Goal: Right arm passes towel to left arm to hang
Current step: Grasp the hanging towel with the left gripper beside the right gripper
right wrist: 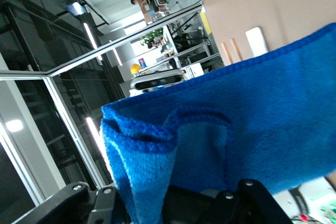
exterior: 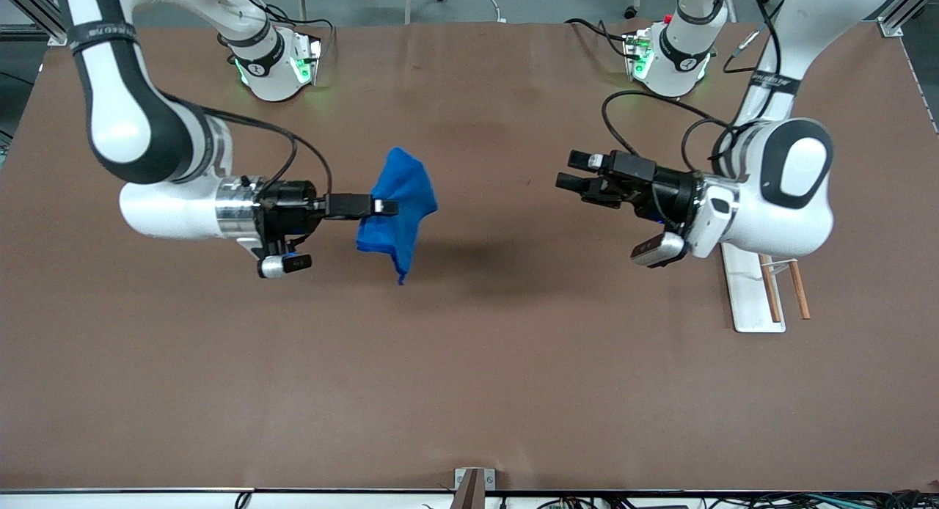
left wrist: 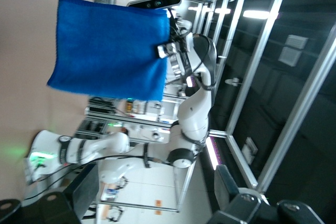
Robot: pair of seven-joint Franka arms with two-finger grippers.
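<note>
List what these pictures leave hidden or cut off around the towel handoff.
- Front view: the towel rack is partly covered by the left arm, so its full shape is unseen.
- Front view: the right gripper's far fingertip is behind the towel; how much cloth the gripper pinches is hidden.
- Right wrist view: the towel covers part of the frame, blocking the left gripper.
- Left wrist view: the left gripper's own fingers are cut off at the frame edge.

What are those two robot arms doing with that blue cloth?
The right gripper is shut on the blue towel and holds it up in the air over the middle of the brown table. The left gripper is open, pointing at the towel with a gap between them, and has not touched it. The white rack sits near the left arm's end of the table.
</note>
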